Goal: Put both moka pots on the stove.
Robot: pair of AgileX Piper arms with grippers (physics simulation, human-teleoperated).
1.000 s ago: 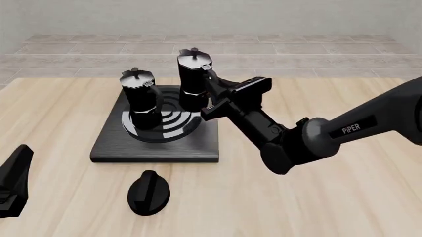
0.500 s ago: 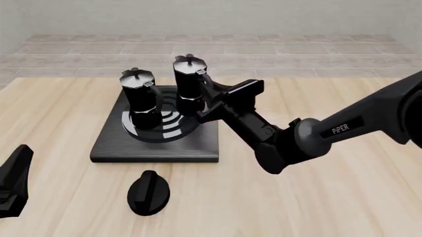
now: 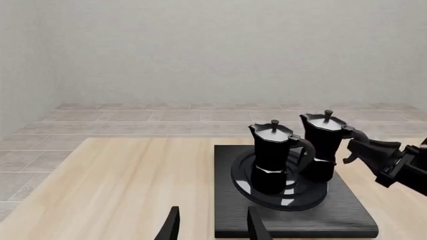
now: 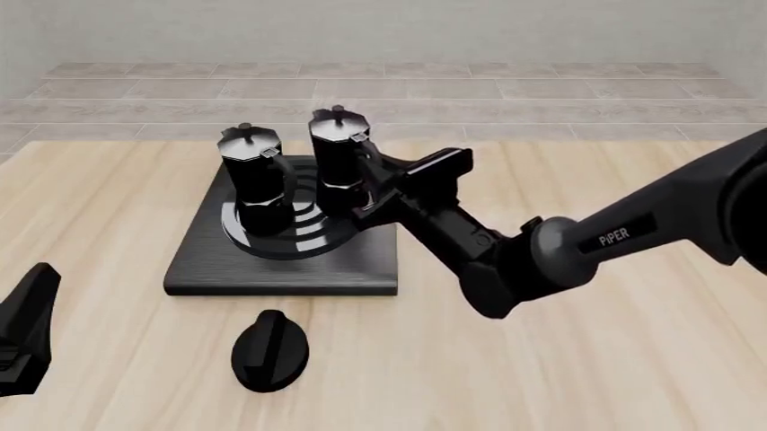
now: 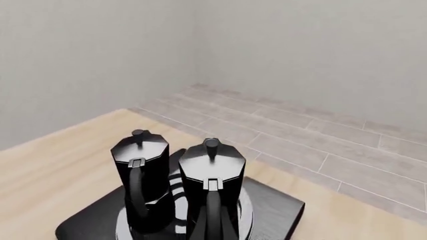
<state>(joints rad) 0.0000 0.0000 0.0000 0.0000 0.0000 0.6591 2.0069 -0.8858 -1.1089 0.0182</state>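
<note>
One moka pot on the stove, the other held just above it, the right hand at its handle.

The left hand [image 4: 24, 337] sits low at the near left edge of the tabletop [image 4: 623, 359], well apart from everything, its two fingers [image 3: 172, 226] spread with nothing between them. Ahead of it and off to its right lies the stove [image 4: 204, 260], with a small round knob [image 4: 269, 350] on the tabletop just in front of the slab. The left moka pot [image 4: 254, 184] stands upright on the burner rings. Just beside it, the right moka pot [image 4: 338, 162] is still held just above the burner, its handle turned toward the right hand [image 4: 386, 184], which is clamped on that handle. Both pots have their lids on, so their contents cannot be seen.
</note>
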